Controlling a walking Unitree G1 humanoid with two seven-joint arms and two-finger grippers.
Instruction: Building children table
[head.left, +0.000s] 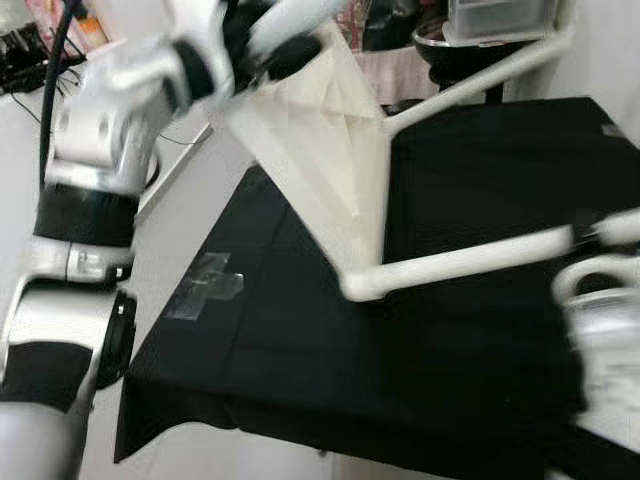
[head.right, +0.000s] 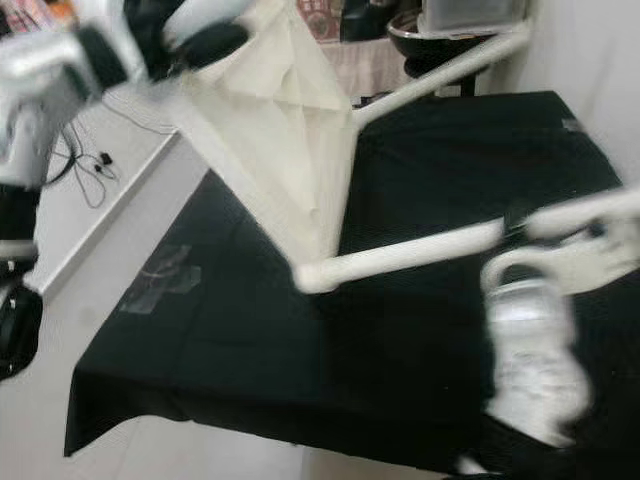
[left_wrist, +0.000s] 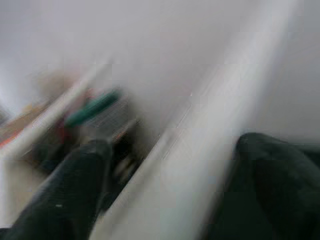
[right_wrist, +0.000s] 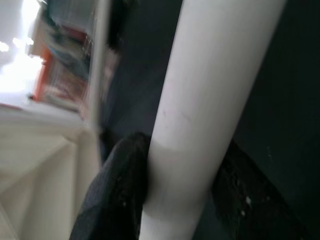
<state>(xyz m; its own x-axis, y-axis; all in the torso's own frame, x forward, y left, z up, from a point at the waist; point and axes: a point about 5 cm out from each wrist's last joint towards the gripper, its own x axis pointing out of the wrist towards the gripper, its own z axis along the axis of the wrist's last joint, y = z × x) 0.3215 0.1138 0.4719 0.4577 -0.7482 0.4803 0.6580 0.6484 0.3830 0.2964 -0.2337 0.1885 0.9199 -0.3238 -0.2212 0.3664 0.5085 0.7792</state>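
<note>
The right gripper's (right_wrist: 175, 200) two black fingers (right_wrist: 112, 195) are pressing against either side of a smooth white tube (right_wrist: 210, 95), closed around it, with dusty specks showing on one finger's matte surface. In this right wrist view the tube is running off the frame at both ends, a dark cloth is lying behind it, and the bright orange and red shapes beyond are too smeared to identify.

In the left wrist view, motion blur is softening everything. The left gripper's (left_wrist: 170, 195) two dark, rounded fingers (left_wrist: 70, 195) are sitting on each side of a pale bar (left_wrist: 200, 150) with little gap, so they appear closed on it, though the contact itself is too blurred to confirm. A green object and some cluttered items behind are unreadable.

In the left eye view, the children's table frame (head.left: 470, 258), made of round white tubes with a cream fabric panel (head.left: 320, 150) stretched between them, is tilting above a black cloth (head.left: 330, 360) that is covering a low surface. The silver left arm (head.left: 95, 180) is reaching up to the panel's upper corner, where its black fingers are blurring into the fabric. A cross of clear tape (head.left: 205, 285) is sticking to the cloth near its left edge. The frame's far end is being cut off by the picture's top edge.

In the right eye view, the right arm (head.right: 530, 350) is appearing as a heavily blurred silver shape at the lower tube's right end, its outline hard to make out.
</note>
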